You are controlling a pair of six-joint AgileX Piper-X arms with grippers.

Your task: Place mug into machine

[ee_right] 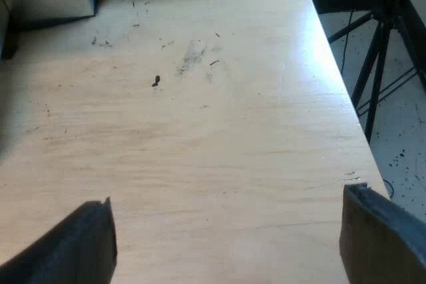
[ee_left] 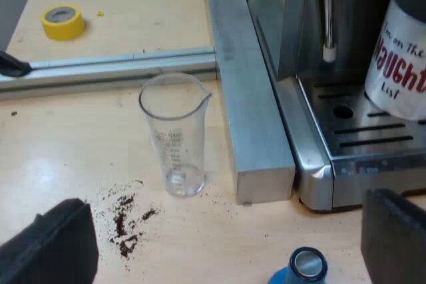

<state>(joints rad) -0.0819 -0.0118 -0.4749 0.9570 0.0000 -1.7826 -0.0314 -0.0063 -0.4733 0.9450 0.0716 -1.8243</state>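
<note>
White mug (ee_left: 399,51) sat on drip tray (ee_left: 373,141) of machine (ee_left: 313,157), so task looked approx. done; left tool (ee_left: 219,241) & right tool (ee_right: 226,237) both spread, empty.

left gripper (ee_left: 223,241): two black fingers (ee_left: 50,247), matte, thick and blocky, softly rounded upper edges | right gripper (ee_right: 226,237): two black fingers (ee_right: 383,237), matte, slab-like, sharper corners, greyish sheen on one face, small raised lip at one tip

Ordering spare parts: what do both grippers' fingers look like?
The left gripper and the right gripper look alike: two broad, blocky fingers each, matte black, with squared edges. No markings show on them.
</note>
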